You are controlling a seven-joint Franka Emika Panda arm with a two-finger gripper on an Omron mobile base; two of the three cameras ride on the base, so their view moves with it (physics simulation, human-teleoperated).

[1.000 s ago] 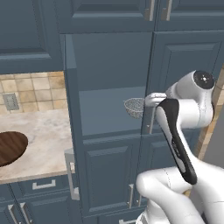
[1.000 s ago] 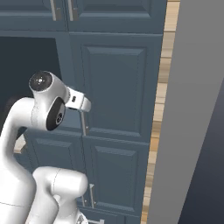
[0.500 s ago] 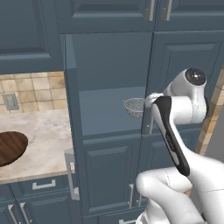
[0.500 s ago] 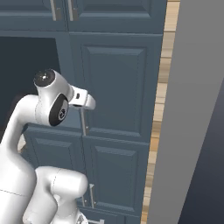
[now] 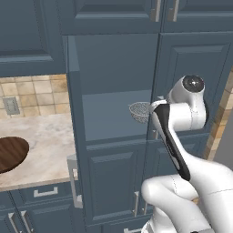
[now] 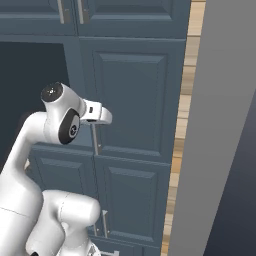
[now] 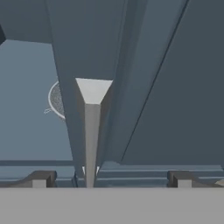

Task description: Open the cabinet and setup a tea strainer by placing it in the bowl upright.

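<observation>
The cabinet (image 5: 195, 59) has its left door (image 5: 72, 104) swung out toward me, and its right door (image 6: 132, 95) is closed. On the shelf inside sits the tea strainer (image 5: 139, 111), a round mesh basket, partly behind my wrist. In the hand view the strainer (image 7: 56, 99) shows left of the right door's silver bar handle (image 7: 92, 131). My gripper (image 7: 110, 180) is open, its two fingertips (image 7: 40, 179) set wide on either side of that handle and gripping nothing. The dark wooden bowl (image 5: 10, 154) lies on the counter at far left.
A beige counter (image 5: 45, 136) with a tiled backsplash lies left of the cabinet, with drawers (image 5: 38, 193) under it. Upper doors (image 5: 113, 13) close off the top. A grey wall panel (image 6: 220, 130) stands close on the right. My white arm (image 5: 182, 150) fills the lower right.
My wrist has shifted slightly left, closer to the cabinet front. The gripper stays open, and the strainer and bowl have not moved.
</observation>
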